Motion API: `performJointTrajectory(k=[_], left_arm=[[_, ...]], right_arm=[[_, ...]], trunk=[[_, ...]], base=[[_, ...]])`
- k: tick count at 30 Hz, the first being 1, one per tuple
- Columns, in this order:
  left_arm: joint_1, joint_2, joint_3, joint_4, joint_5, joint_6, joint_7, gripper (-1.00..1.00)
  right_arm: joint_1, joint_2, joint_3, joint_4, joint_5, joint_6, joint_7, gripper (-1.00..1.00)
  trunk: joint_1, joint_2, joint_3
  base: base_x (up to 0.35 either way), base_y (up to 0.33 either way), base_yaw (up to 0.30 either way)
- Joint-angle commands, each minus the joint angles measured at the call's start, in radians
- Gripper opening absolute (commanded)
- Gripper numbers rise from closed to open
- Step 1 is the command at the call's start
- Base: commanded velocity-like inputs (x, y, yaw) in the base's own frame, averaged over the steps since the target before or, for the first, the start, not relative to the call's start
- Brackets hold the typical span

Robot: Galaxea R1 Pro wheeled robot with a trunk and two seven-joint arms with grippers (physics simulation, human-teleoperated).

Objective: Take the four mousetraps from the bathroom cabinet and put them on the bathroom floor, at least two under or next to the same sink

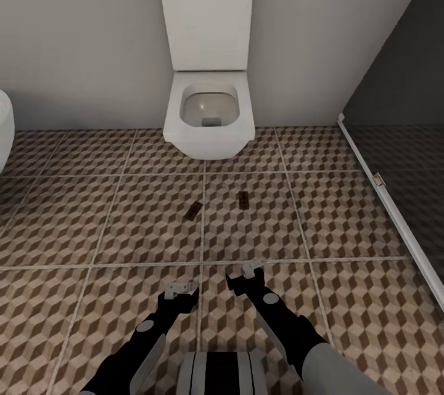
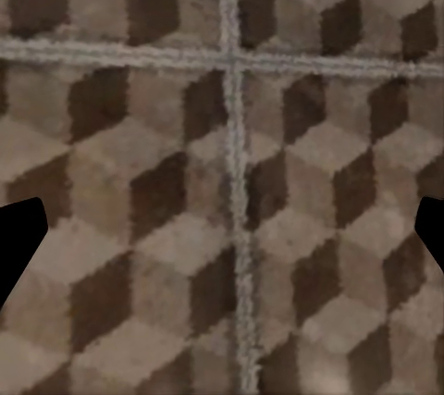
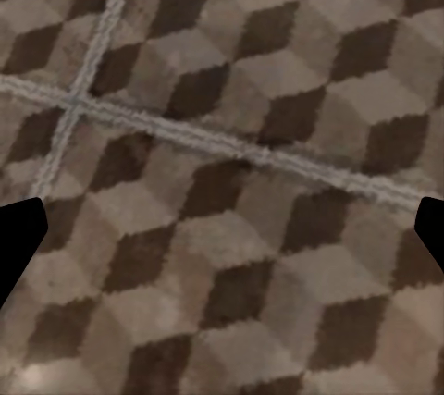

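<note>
Two mousetraps lie flat on the cube-patterned bathroom floor in front of the toilet, one angled and one lying straight. They look like small dark-tan boards. My left gripper and right gripper hang low over the tiles, a short way nearer to me than the traps. Both are open with nothing in them. In the left wrist view the fingers stand wide apart over bare tile, and so do the fingers in the right wrist view. The cabinet is out of view.
A white wall-hung toilet stands against the grey wall straight ahead. A rounded white basin edge shows at the far left. A dark glass partition on a white floor rail runs along the right.
</note>
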Motion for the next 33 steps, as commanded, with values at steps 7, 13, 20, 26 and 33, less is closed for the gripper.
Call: performJointTrajectory(k=[7,13,20,26,33], left_arm=[[0.000,0.002,-0.003,-0.006,0.010,0.003,0.007,1.00],[0.000,0.002,-0.004,-0.006,0.010,0.003,0.007,1.00],[0.000,0.002,-0.004,-0.007,0.010,0.003,0.007,1.00],[0.000,0.001,-0.004,-0.007,0.010,0.004,0.007,1.00],[0.000,0.001,-0.004,-0.007,0.010,0.004,0.007,1.00]], right_arm=[[-0.001,-0.001,0.005,-0.001,-0.010,0.002,-0.004,1.00],[-0.001,-0.001,0.005,-0.001,-0.010,0.002,-0.004,1.00],[0.000,-0.001,0.006,-0.002,-0.010,0.001,-0.004,1.00],[-0.001,-0.001,0.006,-0.002,-0.010,-0.016,-0.004,1.00],[-0.001,-0.001,0.007,-0.002,-0.010,-0.023,-0.004,1.00]], trunk=[[0.000,0.000,-0.001],[0.000,0.000,-0.001],[0.000,0.000,-0.001],[0.000,0.000,-0.001],[-0.017,0.028,0.024]], base=[[0.000,0.000,0.000],[0.000,0.000,0.000],[0.000,0.000,0.000],[0.000,0.000,0.000],[0.000,0.000,0.000]])
